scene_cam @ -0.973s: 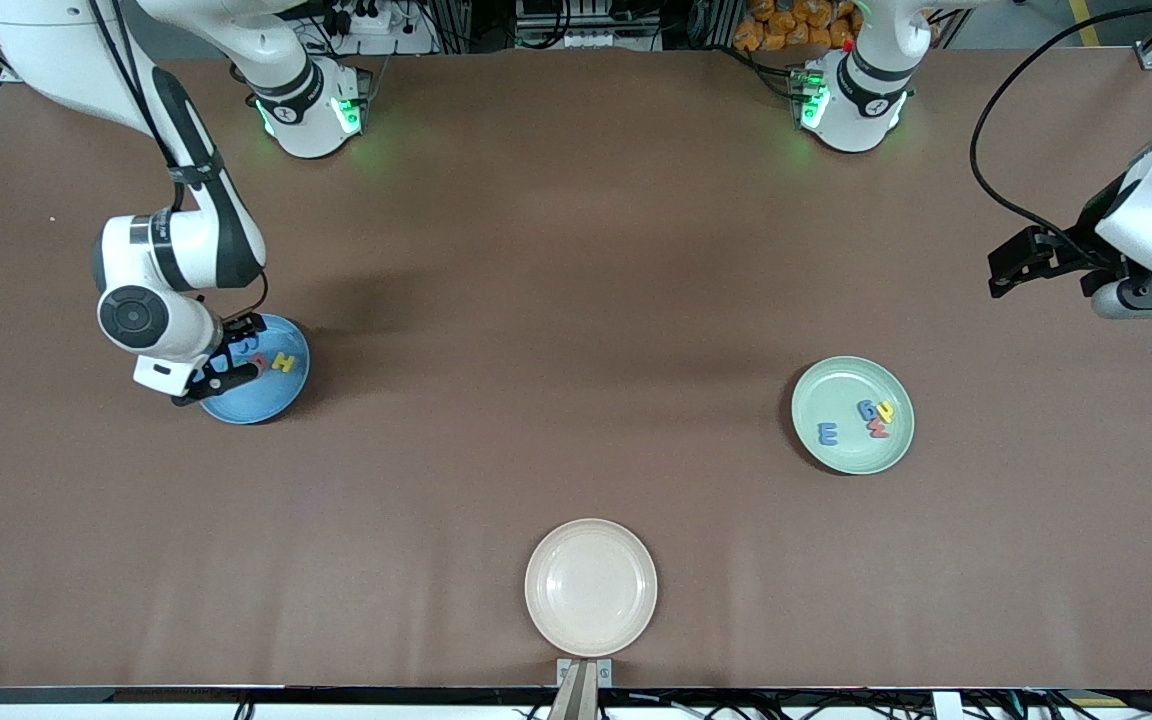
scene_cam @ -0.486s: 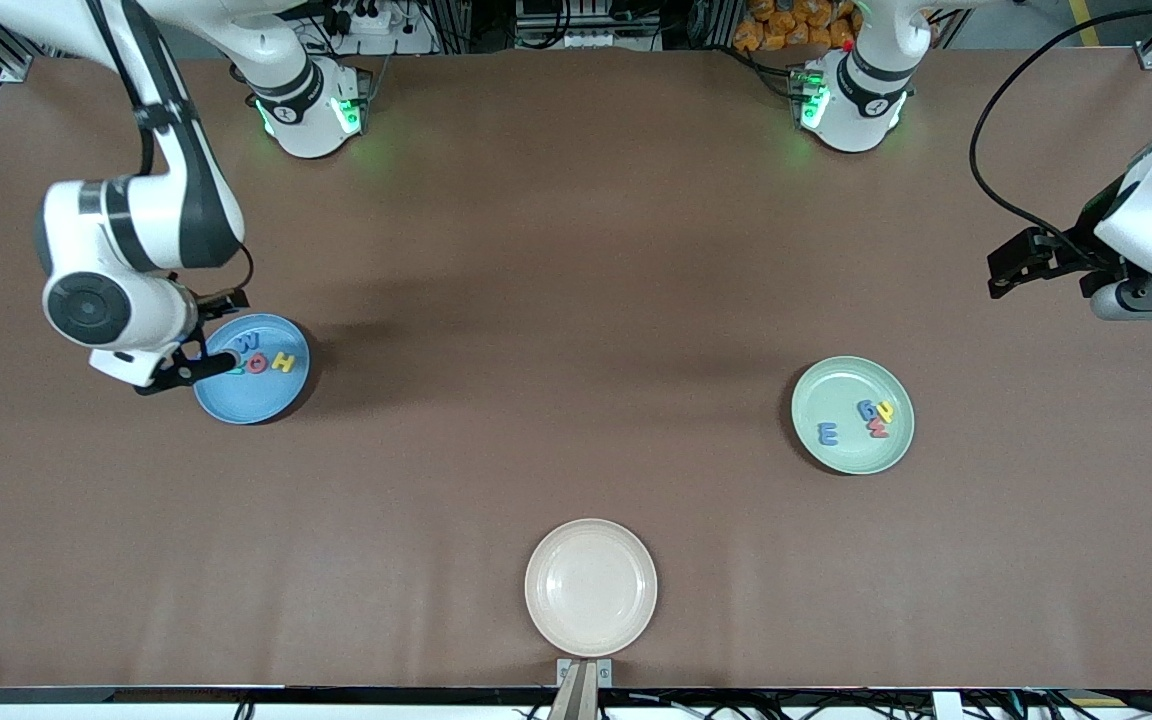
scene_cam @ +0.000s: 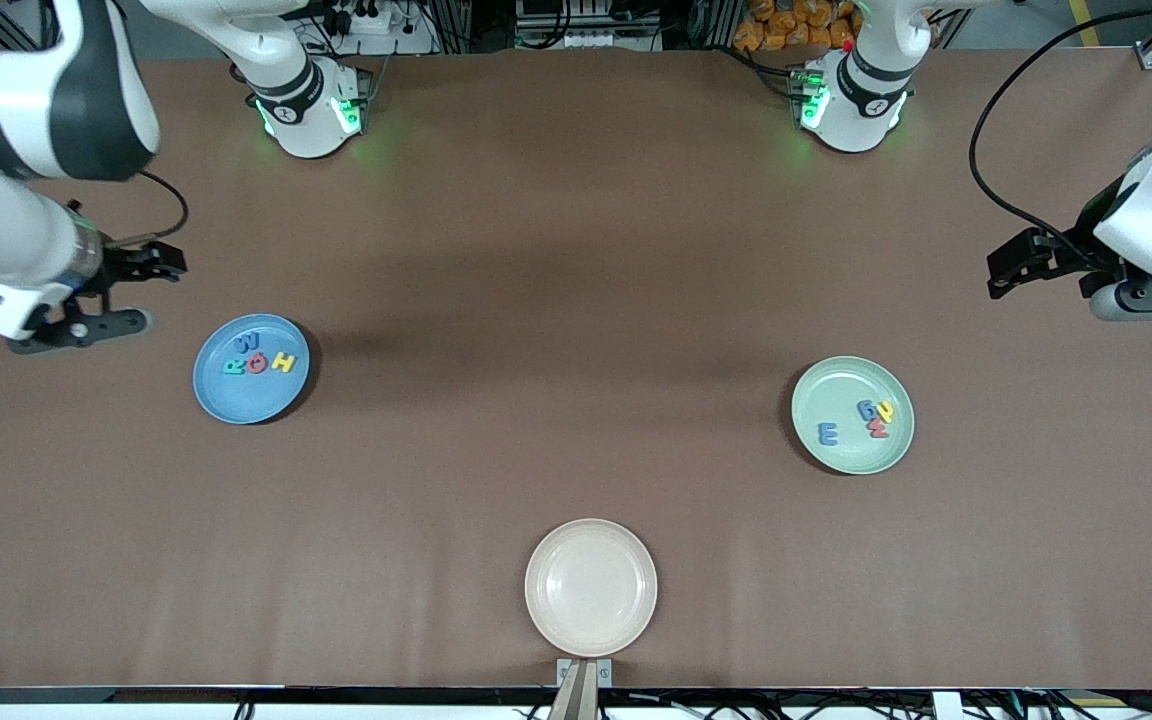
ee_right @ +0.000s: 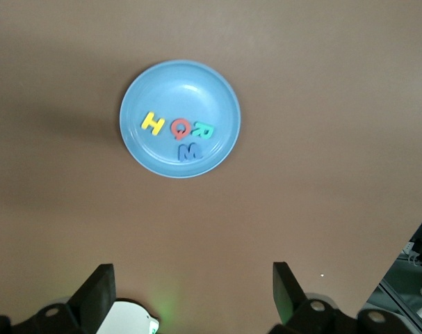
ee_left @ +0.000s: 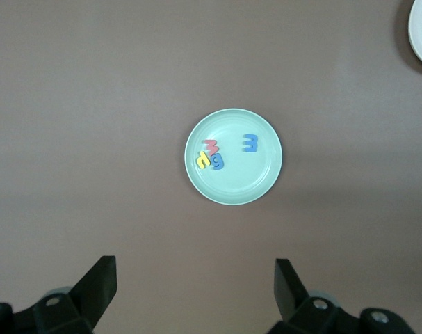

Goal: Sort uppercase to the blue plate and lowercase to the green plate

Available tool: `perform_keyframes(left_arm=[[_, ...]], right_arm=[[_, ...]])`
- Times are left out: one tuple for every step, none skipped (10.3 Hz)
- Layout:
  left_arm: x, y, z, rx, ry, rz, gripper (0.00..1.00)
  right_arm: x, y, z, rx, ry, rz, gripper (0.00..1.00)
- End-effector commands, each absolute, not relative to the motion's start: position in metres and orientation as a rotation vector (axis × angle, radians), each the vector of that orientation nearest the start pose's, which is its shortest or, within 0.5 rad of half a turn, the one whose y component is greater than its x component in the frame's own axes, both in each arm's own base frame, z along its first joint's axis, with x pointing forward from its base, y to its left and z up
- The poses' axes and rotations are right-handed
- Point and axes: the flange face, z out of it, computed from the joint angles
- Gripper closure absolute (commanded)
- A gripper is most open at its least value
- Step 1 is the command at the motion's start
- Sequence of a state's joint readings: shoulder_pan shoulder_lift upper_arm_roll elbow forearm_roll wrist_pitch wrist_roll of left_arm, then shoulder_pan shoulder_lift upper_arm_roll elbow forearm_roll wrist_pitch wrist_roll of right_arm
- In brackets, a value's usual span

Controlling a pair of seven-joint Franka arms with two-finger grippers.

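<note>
Uppercase letters first: the yellow H (scene_cam: 282,363), red Q (scene_cam: 256,364), teal R (scene_cam: 234,366) and blue W (scene_cam: 251,343) all lie inside the blue plate (scene_cam: 226,398), toward the right arm's end of the table, with nothing hanging over the rim. And here's the change: the right gripper (scene_cam: 108,296), which a second ago was down in that plate among the letters, has pulled up and away, and now hangs over bare table beside the blue plate, farther toward the right arm's end, fingers spread and holding nothing.

Measured from that same blue plate, we find the green plate (scene_cam: 836,385) well apart toward the left arm's end, carrying the lowercase: the yellow y (scene_cam: 886,411), red m (scene_cam: 877,429), the blue rounded one (scene_cam: 867,409) touching them, and the blue m (scene_cam: 827,433) apart from the cluster. The beige plate (scene_cam: 591,588) sits bare, nearer the front camera than the blue plate.

The left gripper (scene_cam: 1008,268) waits, jaws spread and empty, over bare table farther toward the left arm's end than the green plate.

We judge the sort complete; that retreat reads as the last release.
</note>
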State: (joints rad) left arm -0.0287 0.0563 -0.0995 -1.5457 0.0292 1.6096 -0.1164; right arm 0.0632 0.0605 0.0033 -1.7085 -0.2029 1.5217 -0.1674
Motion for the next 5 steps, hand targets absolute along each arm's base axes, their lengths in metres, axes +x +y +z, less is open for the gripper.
perform_keyframes(left_arm=[[0.571,-0.067,0.612,-3.103,0.042,-0.017,0.00],[0.571,-0.067,0.612,-3.103,0.042,-0.017,0.00],[0.571,-0.067,0.612,-3.103,0.042,-0.017,0.00],[0.571,-0.067,0.613,-3.104,0.042,-0.019,0.00],[0.571,-0.066,0.613,-3.104,0.039,-0.019,0.00]], right_arm=[[0.569,0.005,0.572,-3.256,-0.326,0.249,0.00],[0.577,-0.008,0.583,-3.252,-0.284,0.125,0.00],[0.580,-0.020,0.590,-3.234,-0.244,0.046,0.00],[0.581,-0.028,0.596,-3.216,-0.225,0.006,0.00],[0.582,-0.028,0.610,-3.218,-0.223,-0.038,0.00]])
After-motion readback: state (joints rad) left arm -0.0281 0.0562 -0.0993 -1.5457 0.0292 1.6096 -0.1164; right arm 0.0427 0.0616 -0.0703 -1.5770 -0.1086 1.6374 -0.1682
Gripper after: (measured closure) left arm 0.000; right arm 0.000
